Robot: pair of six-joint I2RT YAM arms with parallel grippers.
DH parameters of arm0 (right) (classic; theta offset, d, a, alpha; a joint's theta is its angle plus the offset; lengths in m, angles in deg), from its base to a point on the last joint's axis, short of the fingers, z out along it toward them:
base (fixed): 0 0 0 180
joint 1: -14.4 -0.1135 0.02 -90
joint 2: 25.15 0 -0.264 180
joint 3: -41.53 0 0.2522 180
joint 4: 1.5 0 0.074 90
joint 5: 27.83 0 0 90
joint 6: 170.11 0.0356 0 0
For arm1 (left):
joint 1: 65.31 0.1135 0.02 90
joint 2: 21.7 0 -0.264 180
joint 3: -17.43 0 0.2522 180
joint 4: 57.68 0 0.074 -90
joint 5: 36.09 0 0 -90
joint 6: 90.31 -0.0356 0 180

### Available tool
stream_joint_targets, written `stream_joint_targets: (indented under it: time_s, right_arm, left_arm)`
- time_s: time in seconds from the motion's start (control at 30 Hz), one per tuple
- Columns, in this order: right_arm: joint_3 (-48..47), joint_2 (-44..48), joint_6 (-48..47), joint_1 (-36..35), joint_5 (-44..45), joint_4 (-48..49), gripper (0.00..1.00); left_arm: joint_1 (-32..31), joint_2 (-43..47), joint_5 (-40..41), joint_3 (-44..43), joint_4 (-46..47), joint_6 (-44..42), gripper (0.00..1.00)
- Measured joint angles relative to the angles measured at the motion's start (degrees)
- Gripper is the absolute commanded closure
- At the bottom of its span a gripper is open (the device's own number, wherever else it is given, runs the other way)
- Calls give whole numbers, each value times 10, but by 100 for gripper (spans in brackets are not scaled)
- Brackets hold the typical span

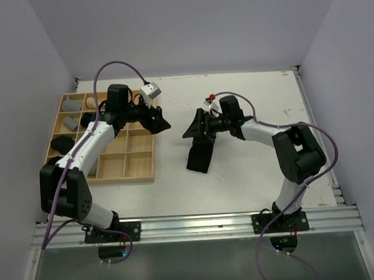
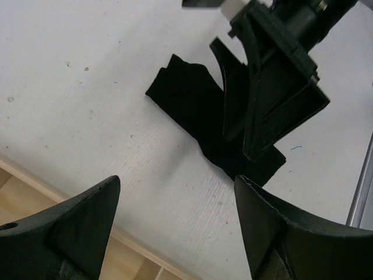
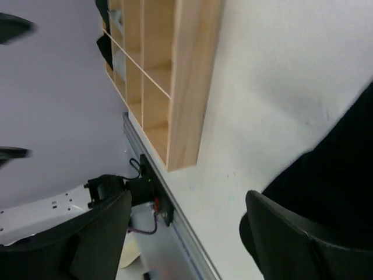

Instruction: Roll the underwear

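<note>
Black underwear (image 1: 199, 158), white table (image 1: 252, 168), pale wooden tray (image 1: 126, 178).

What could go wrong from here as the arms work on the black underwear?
1. The left gripper and right gripper face each other closely, both open; they may collide over the underwear.
2. It lies limp and flat, so a pinch may catch only one layer.
3. The left arm crosses the tray and could nudge it.

tray (image 1: 126, 179) on table (image 1: 258, 167) at left, underwear (image 1: 199, 157) to its right
</note>
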Motion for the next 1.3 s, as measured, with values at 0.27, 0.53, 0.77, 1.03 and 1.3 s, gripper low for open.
stream_joint_targets:
  time_s: [0.27,0.53,0.77,1.03,1.3]
  right_arm:
    - [163,-38,191,-56,30,174,16]
    - [199,-120,258,-45,-20,392,21]
    - [223,-92,263,-44,-31,402,19]
    - [42,-26,149,3,-25,193,20]
    - [-8,-129,120,51,-30,186,21]
  left_arm:
    - [0,-5,-6,0,2,0,18]
    - [6,-11,-6,0,1,-3,18]
    - [10,-11,-16,0,-5,-26,18]
    - [10,-11,-37,1,-3,-33,19]
    - [10,-21,-37,1,3,-39,20]
